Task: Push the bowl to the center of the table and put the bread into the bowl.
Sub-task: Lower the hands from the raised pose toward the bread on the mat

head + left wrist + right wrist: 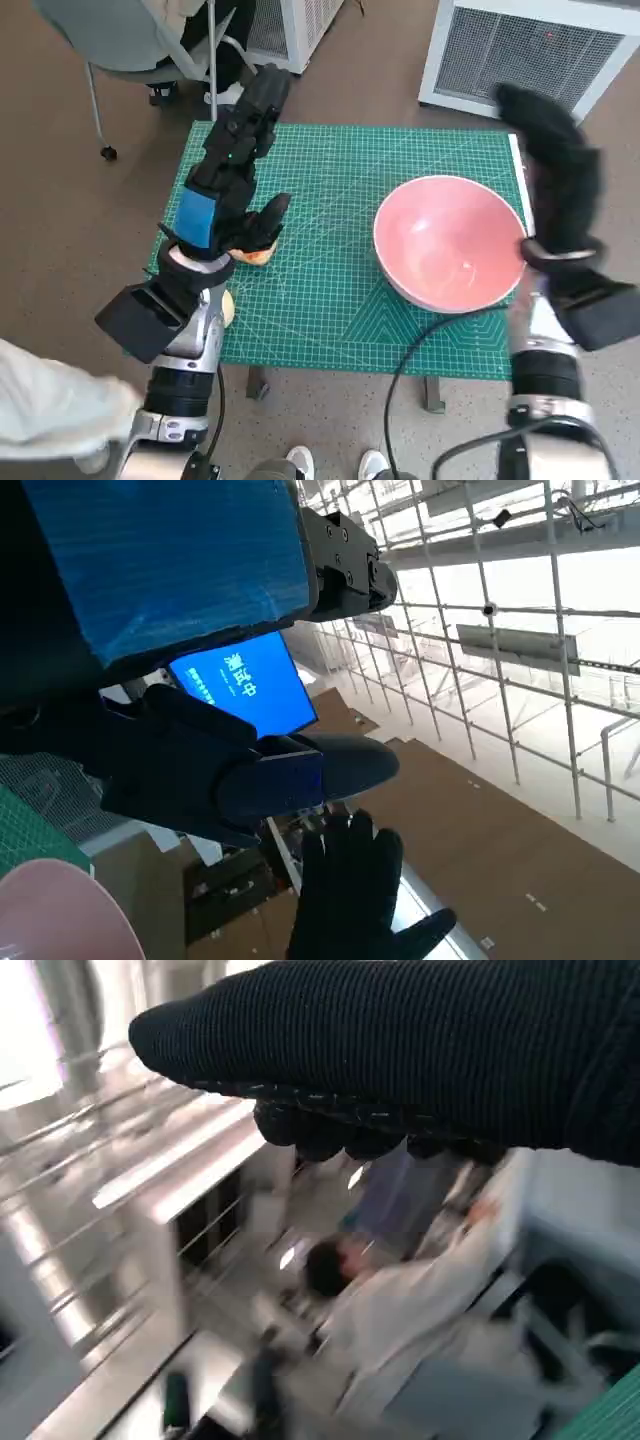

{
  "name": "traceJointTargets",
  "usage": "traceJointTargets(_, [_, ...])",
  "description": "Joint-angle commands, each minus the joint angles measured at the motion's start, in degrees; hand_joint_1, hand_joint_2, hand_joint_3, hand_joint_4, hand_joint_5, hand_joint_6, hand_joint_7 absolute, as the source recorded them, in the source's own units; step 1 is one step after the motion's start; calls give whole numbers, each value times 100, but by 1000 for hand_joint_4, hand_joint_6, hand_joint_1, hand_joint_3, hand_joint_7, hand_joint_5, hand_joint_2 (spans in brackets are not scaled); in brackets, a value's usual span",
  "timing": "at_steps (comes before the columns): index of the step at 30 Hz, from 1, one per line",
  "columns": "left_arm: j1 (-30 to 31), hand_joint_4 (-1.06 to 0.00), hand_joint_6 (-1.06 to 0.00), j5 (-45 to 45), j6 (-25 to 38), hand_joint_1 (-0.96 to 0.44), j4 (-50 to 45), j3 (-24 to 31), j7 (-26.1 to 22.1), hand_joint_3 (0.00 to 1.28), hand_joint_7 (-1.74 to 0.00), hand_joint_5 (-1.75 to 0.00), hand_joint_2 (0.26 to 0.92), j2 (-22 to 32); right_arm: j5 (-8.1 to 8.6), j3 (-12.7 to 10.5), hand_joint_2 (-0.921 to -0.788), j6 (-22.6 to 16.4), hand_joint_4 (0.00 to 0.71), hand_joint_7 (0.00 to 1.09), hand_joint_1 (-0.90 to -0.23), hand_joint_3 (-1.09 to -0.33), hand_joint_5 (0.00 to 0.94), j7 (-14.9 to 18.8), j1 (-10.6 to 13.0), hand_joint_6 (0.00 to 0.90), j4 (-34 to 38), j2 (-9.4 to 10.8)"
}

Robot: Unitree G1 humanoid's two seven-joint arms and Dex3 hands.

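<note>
Left forearm nearest the lens, rising from the lower frame edge toward the green mat [330, 300].

Left robot hand [225, 195], blue tape on its back, sits over the mat's left side, well apart from the bowl [450, 255]. Long fingers stretch out toward the mat's far edge. Thumb is held out straight, high above the bread [258, 252], a small tan piece, mostly hidden beneath. The bread is neither pinched nor touched.

Bowl: pink, upright, on the right part of the mat, its right rim close to the mat's right edge. Sits right of the bread, with open mat between them.

Right robot hand [560, 170] in black knit glove, raised just right of the bowl, fingers straight and pressed together, holding nothing. No visible contact with the rim.

Mat covers the counter. White grilled unit [520, 50] stands beyond the bowl.

Right wrist view: person in white [420, 1300], blurred.
</note>
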Motion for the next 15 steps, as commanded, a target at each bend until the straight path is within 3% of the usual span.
traceJointTargets(1, [116,-191,-232,-100,3,-549,-5,29,-35,462,-140,-2,921,-16,-222,-178,-921,107,285,664,-573,-862,0,-549,142,-1,449,-157])
traceJointTargets(7, [138,-192,-232,-113,-15,-550,17,56,-24,460,-140,-2,921,13,-377,-317,-921,223,276,674,-563,-850,0,-1137,189,-1,1031,-331])
traceJointTargets(15, [148,-193,-233,-71,-51,-549,39,77,-6,459,-140,-2,921,39,-355,-373,-921,426,253,672,-566,-837,0,-1335,250,-1,1816,-465])
